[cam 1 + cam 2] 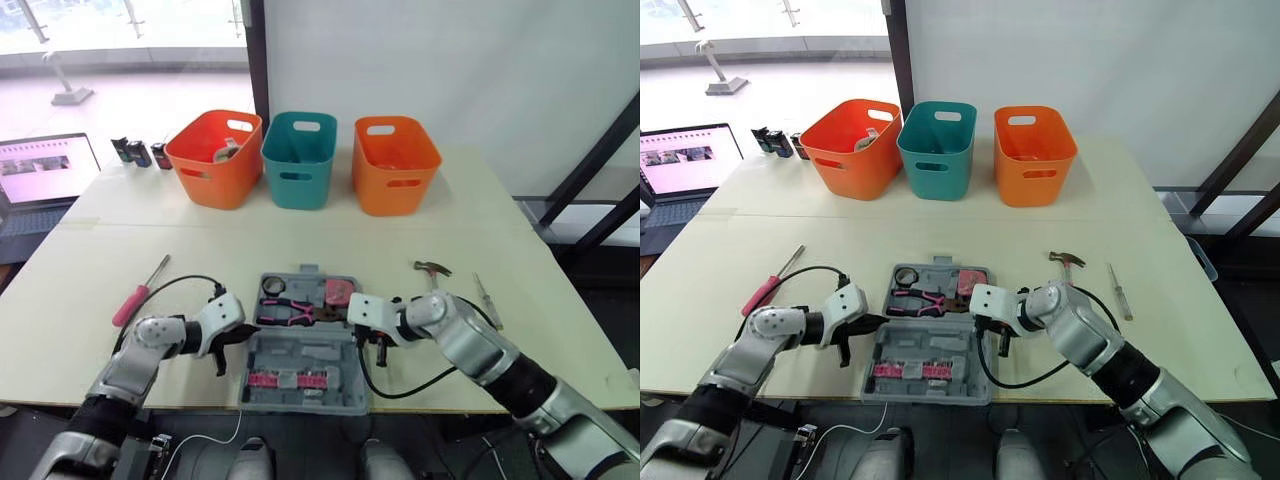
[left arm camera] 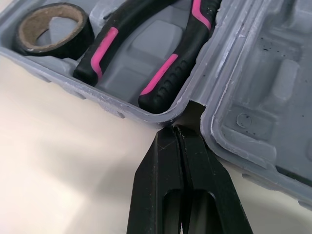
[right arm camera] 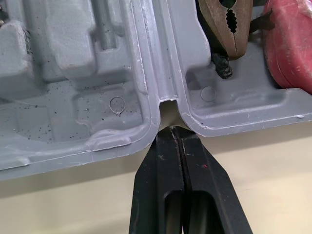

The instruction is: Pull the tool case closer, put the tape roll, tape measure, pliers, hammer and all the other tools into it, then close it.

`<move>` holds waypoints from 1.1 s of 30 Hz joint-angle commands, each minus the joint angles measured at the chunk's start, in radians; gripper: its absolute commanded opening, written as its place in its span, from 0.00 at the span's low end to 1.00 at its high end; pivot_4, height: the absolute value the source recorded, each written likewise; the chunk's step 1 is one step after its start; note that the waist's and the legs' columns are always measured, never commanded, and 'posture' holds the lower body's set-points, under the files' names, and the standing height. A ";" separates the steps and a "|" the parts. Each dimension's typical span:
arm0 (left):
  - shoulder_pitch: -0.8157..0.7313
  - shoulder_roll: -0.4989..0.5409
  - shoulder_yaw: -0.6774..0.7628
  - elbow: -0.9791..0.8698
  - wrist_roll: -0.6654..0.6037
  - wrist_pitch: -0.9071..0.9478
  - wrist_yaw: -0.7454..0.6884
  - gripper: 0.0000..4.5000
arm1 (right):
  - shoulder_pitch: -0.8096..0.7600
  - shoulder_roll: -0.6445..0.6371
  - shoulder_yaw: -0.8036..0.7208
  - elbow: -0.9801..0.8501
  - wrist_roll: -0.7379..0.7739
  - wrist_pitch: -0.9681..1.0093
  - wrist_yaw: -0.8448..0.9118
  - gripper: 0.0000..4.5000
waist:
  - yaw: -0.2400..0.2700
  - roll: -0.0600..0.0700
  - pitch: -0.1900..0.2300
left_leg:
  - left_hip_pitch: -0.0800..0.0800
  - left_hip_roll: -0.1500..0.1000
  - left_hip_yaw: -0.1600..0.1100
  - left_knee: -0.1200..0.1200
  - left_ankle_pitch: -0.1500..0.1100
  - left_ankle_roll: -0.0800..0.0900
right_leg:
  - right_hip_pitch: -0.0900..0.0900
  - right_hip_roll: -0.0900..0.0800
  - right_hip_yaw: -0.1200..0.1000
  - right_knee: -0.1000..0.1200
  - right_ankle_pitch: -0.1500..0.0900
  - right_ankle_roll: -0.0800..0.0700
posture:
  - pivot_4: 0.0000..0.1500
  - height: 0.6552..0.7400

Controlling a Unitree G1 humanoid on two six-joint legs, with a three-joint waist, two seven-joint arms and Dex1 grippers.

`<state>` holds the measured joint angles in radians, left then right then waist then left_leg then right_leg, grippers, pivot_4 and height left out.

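The grey tool case [image 1: 300, 352] lies open near the table's front edge. Its far half holds a black tape roll [image 1: 271, 286], pink-and-black pliers [image 1: 290, 310] and a red tape measure [image 1: 338, 292]. My left gripper [image 1: 248, 334] is shut, its tips at the hinge notch on the case's left side [image 2: 174, 130]. My right gripper [image 1: 364, 334] is shut too, at the hinge notch on the right side [image 3: 171, 131]. A hammer [image 1: 433, 269] lies on the table right of the case. A red-handled screwdriver [image 1: 140, 292] lies to its left.
A thin tool [image 1: 488, 301] lies near the table's right edge. Two orange bins [image 1: 213, 158] [image 1: 395, 165] and a teal bin [image 1: 298, 158] stand in a row at the back. A laptop [image 1: 40, 170] and small bottles [image 1: 140, 152] are at the far left.
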<state>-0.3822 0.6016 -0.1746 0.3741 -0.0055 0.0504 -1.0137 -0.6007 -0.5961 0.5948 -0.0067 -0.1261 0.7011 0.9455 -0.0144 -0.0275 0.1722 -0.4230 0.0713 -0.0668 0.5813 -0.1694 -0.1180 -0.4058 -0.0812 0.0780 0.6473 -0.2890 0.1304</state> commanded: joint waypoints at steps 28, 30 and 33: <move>-0.103 -0.091 0.003 0.172 0.022 -0.091 -0.001 0.00 | -0.059 0.127 -0.052 0.133 -0.054 -0.060 0.003 0.00 | -0.003 0.000 0.000 | -0.002 0.000 -0.002 -0.003 0.001 -0.001 | -0.001 0.001 -0.001 0.001 0.001 0.007 | 1.00 1.00; -0.090 -0.091 0.006 0.153 0.021 -0.077 0.000 0.00 | -0.050 0.130 -0.051 0.118 -0.054 -0.051 0.001 0.00 | -0.004 0.000 0.000 | -0.002 0.000 -0.002 -0.003 0.001 -0.001 | -0.001 0.001 -0.001 0.000 0.001 0.008 | 1.00 1.00; -0.076 -0.087 0.008 0.130 0.020 -0.062 -0.003 0.00 | -0.045 0.133 -0.050 0.108 -0.055 -0.042 0.000 0.00 | -0.004 0.000 0.000 | -0.002 0.000 -0.002 -0.003 0.001 -0.001 | -0.001 0.001 -0.001 0.000 0.001 0.008 | 1.00 1.00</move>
<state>-0.4729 0.5341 -0.1398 0.5381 0.0264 -0.0171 -0.9939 -0.6547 -0.4966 0.5254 0.1470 -0.2005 0.6657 0.9226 -0.0185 -0.0272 0.1722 -0.4251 0.0711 -0.0690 0.5781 -0.1688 -0.1190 -0.4071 -0.0803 0.0773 0.6476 -0.2879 0.1382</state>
